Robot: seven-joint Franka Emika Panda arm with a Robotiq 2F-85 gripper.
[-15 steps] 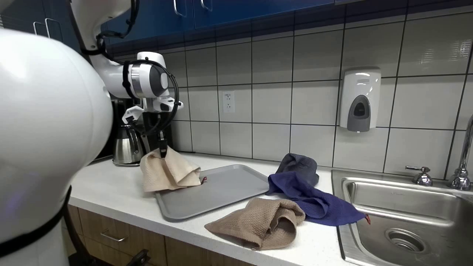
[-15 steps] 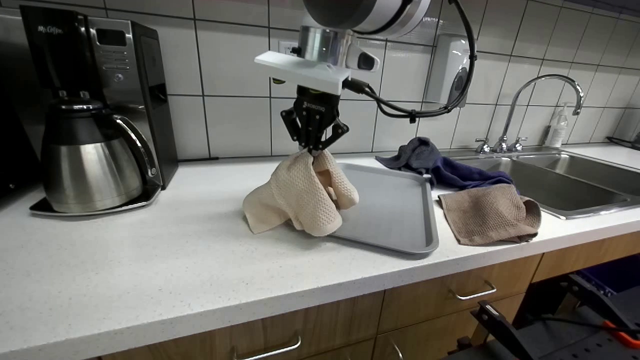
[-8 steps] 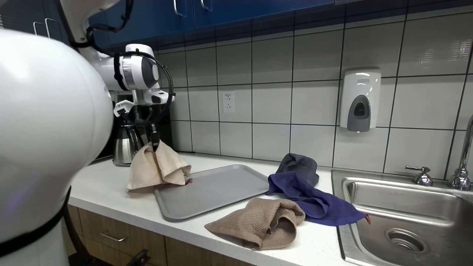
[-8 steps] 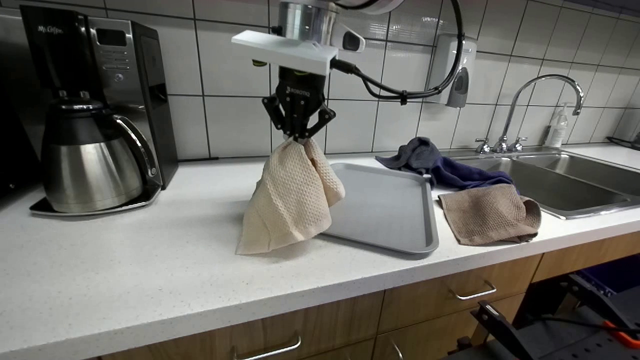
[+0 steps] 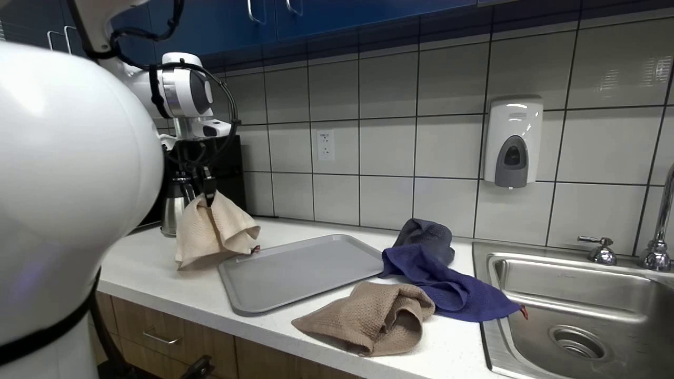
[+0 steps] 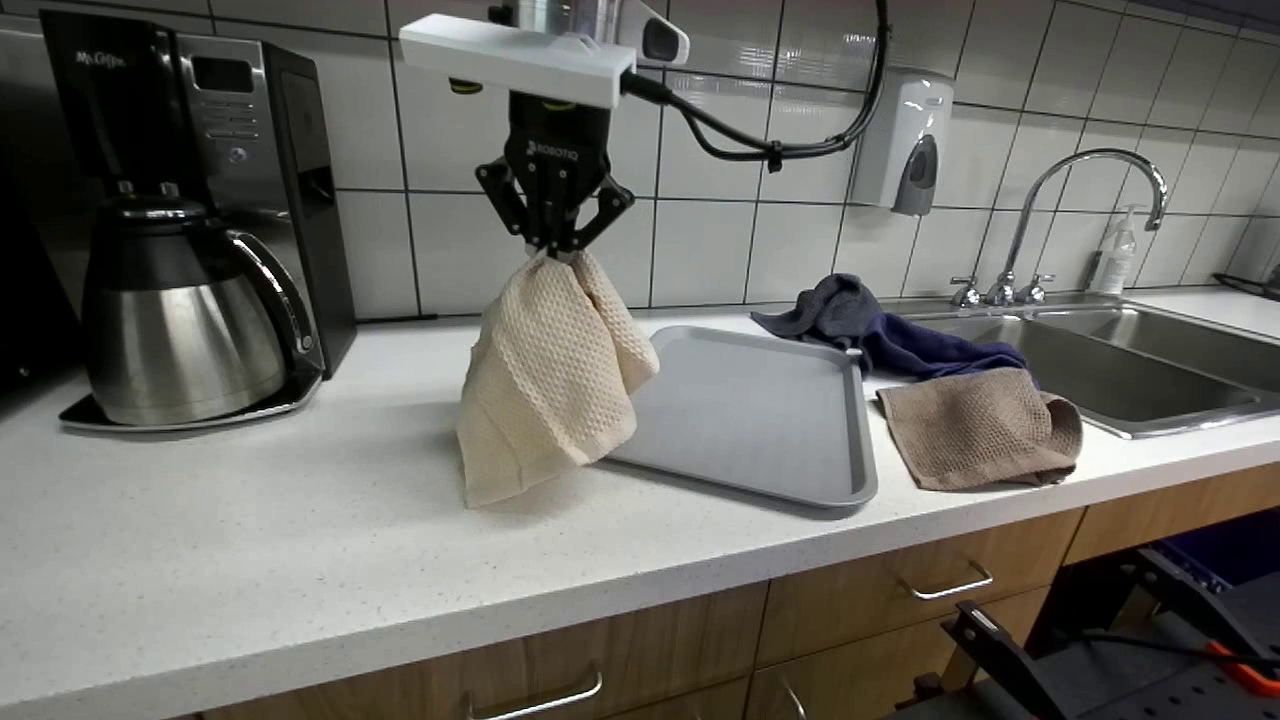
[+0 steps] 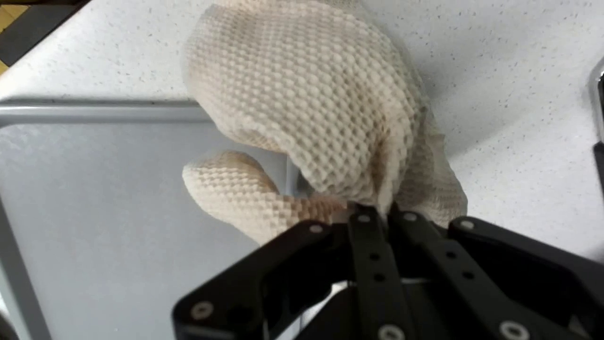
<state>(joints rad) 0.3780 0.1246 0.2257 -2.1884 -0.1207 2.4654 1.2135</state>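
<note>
I see in an exterior view the pot [image 6: 185, 345] at left, the tray [image 6: 755, 420] right of centre. Between them, the gripper [image 6: 553, 253] pinches the cream cloth [image 6: 555, 370], which hangs creased, hiding one tray corner.

A pale wall of dark-grouted tiles [image 5: 389, 147] is rising behind a white speckled counter [image 6: 300, 530], which is running above wood-grained drawers [image 6: 850, 590]. Blue cupboards [image 5: 368, 18] are hanging overhead. An outlet [image 5: 326, 145] and a soap dispenser [image 5: 513, 142] are sitting on the wall, a steel sink [image 5: 568, 284] is occupying one stretch of the counter, and bright reflections [image 5: 654, 68] are gleaming on the tiles.
</note>
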